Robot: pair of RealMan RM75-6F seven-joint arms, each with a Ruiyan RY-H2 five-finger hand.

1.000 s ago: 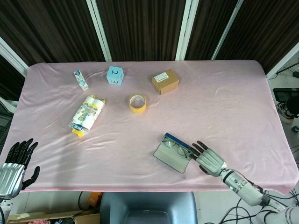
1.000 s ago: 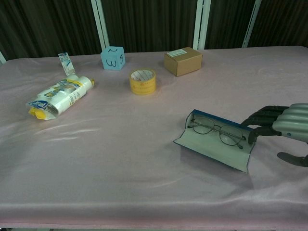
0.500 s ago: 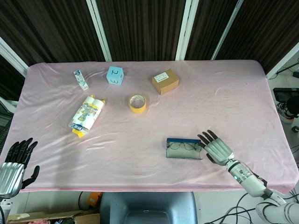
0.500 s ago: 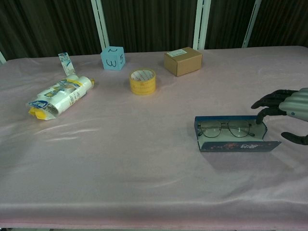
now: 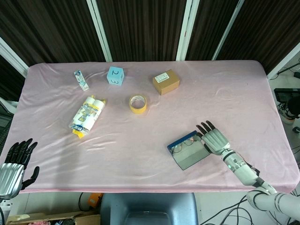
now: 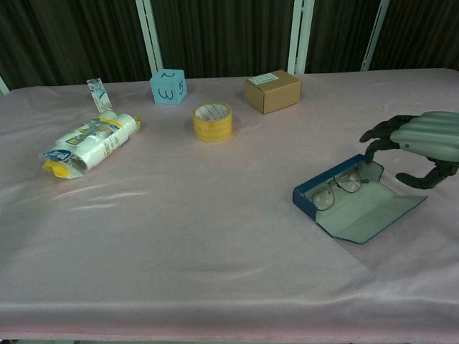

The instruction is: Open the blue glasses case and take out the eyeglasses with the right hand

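Glasses cases: I am seeing one, the blue glasses case (image 5: 189, 149), lying open.
Eyeglasses: one pair of eyeglasses (image 6: 336, 188) is lying inside it.
Tape rolls: one yellow tape roll (image 5: 138, 103).
Cardboard boxes: one brown cardboard box (image 5: 166, 82).
Cubes: one light blue cube (image 5: 115, 75).
Plastic packs: one bottle pack (image 5: 86, 115).
Sachets: one small sachet (image 5: 81, 79).
My hands: two, my right hand (image 5: 214, 140) and my left hand (image 5: 14, 168).

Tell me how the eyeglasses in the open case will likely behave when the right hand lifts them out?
The eyeglasses have a thin wire frame, so they are probably very light and easily bent by a hard pinch. They lie tucked against the blue glasses case wall, so they may snag or drag the light case along. The right hand hovers at the case's far end; the lenses look smooth, likely slippery.
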